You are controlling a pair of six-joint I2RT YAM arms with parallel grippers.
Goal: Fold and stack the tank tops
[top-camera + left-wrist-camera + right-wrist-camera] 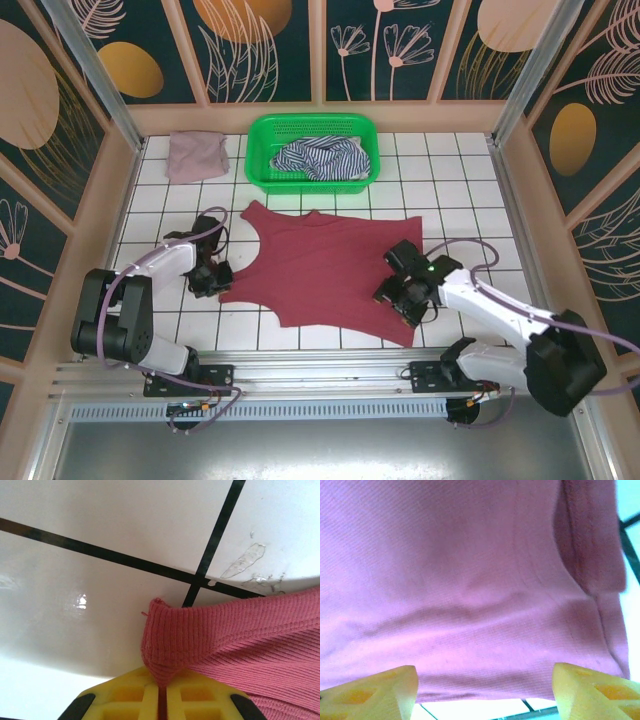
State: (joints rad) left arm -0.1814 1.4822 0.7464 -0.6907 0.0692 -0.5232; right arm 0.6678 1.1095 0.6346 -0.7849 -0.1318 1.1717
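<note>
A dark red tank top (320,270) lies spread flat on the tiled table (470,200). My left gripper (212,275) sits at the top's lower left corner. In the left wrist view this gripper (162,680) is shut on a pinched corner of the ribbed red cloth (240,635). My right gripper (405,285) hovers at the top's right edge. In the right wrist view it (485,690) stands open, its yellow fingers (580,690) wide apart over the red cloth (470,580). A folded mauve-pink tank top (195,155) rests at the back left. A navy-and-white striped tank top (320,158) lies crumpled in the basket.
The green plastic basket (262,150) stands at the back middle of the table, just behind the red top. Patterned walls close in the left, back and right sides. Bare white tiles (470,170) show at the right and along the near edge.
</note>
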